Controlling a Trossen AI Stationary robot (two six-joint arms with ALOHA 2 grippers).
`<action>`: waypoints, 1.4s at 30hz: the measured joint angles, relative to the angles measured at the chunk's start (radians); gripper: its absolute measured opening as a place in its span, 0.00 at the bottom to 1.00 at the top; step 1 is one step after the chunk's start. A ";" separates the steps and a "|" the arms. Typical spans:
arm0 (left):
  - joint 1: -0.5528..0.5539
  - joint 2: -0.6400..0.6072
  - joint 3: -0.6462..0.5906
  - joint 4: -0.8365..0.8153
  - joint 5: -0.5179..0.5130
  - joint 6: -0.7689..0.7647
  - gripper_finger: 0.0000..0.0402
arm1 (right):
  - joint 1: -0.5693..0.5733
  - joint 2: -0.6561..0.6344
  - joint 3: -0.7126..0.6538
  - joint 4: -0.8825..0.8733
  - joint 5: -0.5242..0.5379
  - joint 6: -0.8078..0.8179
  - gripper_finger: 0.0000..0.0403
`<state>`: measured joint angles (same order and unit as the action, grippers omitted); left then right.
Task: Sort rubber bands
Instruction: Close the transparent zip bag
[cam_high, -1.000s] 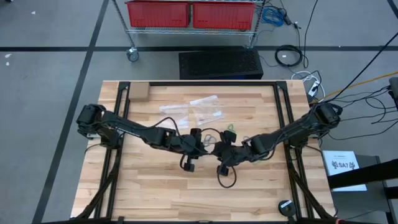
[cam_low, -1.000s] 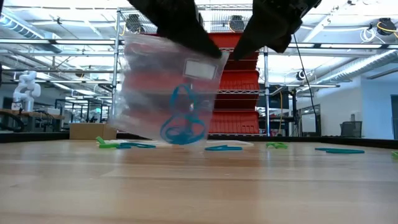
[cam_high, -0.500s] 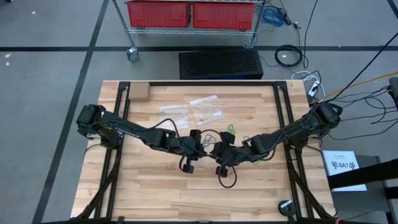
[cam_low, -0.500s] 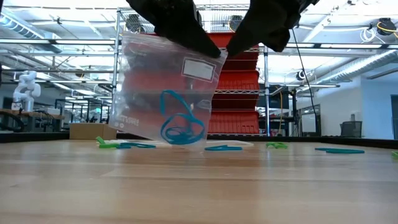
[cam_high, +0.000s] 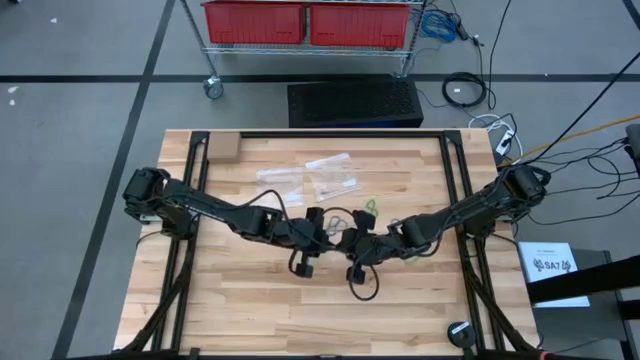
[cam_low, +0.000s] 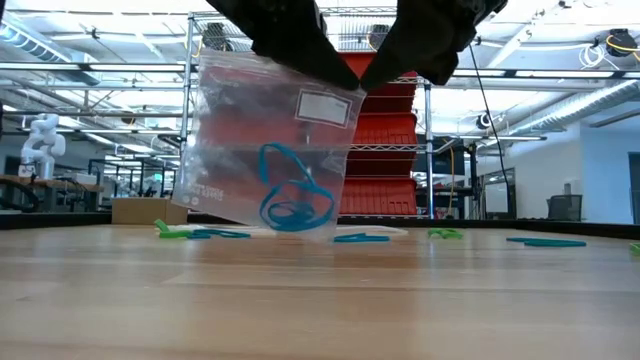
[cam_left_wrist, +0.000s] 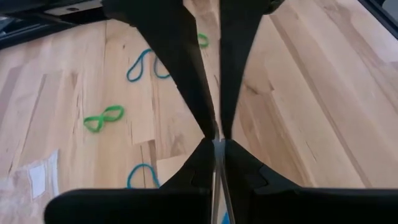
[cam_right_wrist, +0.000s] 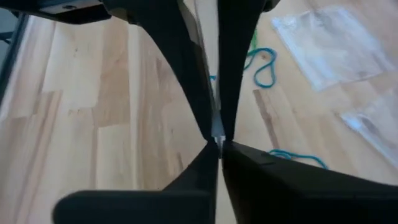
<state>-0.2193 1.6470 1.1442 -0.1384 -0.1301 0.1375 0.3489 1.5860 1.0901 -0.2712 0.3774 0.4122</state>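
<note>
A clear zip bag (cam_low: 262, 140) with a white label hangs above the table, tilted, with blue rubber bands (cam_low: 293, 196) bunched in its lower part. My left gripper (cam_low: 340, 80) and my right gripper (cam_low: 372, 78) meet at its upper right corner, and both are shut on it. In the high view they face each other at mid-table, the left gripper (cam_high: 322, 233) and the right gripper (cam_high: 352, 241). Loose green and teal bands (cam_low: 222, 234) lie flat on the wood behind the bag. More loose bands show in the left wrist view (cam_left_wrist: 104, 117) and the right wrist view (cam_right_wrist: 263, 65). My left gripper pinches the bag's top edge (cam_left_wrist: 217, 155) between its two fingers, slanting down from the table's left; the thin plastic runs edge-on between them. The bag hangs clear of the table. My right gripper pinches the same top edge (cam_right_wrist: 216, 135) close beside it, slanting down from the right.
Two empty clear bags (cam_high: 322, 176) lie flat toward the far side, and a small cardboard box (cam_high: 222, 149) sits at the far left corner. A green band (cam_high: 370, 207) lies just beyond the grippers. Bare wood (cam_high: 250, 310) stretches along the near side.
The hanging bag has swung a little and come to rest, and the blue bands inside have shifted slightly. Both grippers stay shut on its top edge. My right gripper has edged toward the left gripper.
</note>
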 joint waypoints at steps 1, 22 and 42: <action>0.000 0.000 0.000 0.001 -0.001 0.000 0.05 | 0.000 0.000 0.000 0.000 0.013 -0.002 0.02; -0.002 -0.046 0.002 -0.024 0.000 0.000 0.05 | 0.006 0.001 -0.001 -0.054 0.047 0.032 0.00; -0.041 -0.089 -0.020 0.039 -0.076 0.002 0.05 | 0.201 -0.037 -0.240 0.193 0.221 0.176 0.00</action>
<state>-0.2607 1.5585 1.1246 -0.0991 -0.2058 0.1398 0.5502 1.5490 0.8505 -0.0783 0.5981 0.5877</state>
